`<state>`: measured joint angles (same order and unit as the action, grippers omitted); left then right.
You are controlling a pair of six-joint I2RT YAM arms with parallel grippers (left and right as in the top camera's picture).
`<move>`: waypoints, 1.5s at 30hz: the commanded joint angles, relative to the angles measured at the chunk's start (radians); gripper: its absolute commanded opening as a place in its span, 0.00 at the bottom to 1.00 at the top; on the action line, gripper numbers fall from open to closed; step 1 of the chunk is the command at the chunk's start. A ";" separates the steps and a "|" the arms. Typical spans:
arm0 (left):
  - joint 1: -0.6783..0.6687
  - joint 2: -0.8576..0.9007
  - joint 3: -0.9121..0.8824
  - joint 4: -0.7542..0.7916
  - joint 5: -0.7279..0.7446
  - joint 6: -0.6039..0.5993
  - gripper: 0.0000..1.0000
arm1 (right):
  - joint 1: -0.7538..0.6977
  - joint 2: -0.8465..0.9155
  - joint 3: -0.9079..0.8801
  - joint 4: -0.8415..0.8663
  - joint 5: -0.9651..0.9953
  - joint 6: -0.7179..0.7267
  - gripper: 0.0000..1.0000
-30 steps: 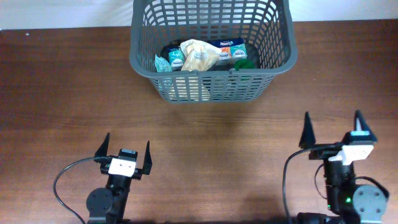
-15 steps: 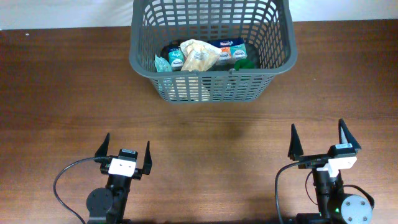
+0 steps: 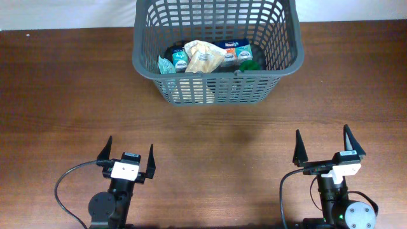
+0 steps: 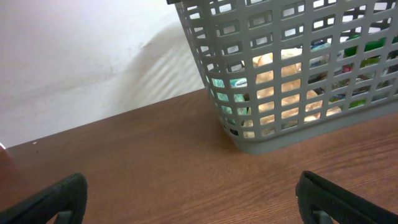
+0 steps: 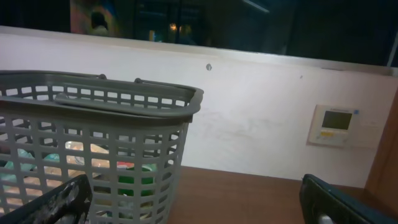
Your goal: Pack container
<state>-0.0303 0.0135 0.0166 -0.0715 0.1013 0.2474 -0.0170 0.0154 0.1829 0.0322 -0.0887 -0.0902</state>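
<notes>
The dark grey lattice container stands at the table's far middle and holds several packets, a beige bag and a green-lidded item. It also shows in the left wrist view and in the right wrist view. My left gripper is open and empty at the near left, well short of the container. My right gripper is open and empty at the near right. In the wrist views only the fingertips show at the lower corners, wide apart, in the left and the right.
The brown wooden table runs to a white wall behind the container. A small wall panel shows in the right wrist view. Cables loop beside both arm bases at the near edge.
My right gripper has drawn back toward the near edge and a little to the left, staying open. The left arm and the container have not moved.
</notes>
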 commanded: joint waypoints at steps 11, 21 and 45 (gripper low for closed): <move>0.007 -0.008 -0.008 0.000 0.007 0.016 0.99 | 0.011 -0.012 -0.140 0.010 -0.009 -0.007 0.99; 0.007 -0.008 -0.008 0.000 0.007 0.016 0.99 | 0.011 -0.012 -0.177 -0.008 -0.009 -0.008 0.99; 0.007 -0.008 -0.008 0.000 0.007 0.016 0.99 | 0.010 -0.012 -0.177 -0.103 -0.006 -0.007 0.99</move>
<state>-0.0303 0.0135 0.0166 -0.0711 0.1013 0.2474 -0.0166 0.0147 0.0124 -0.0673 -0.0887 -0.0906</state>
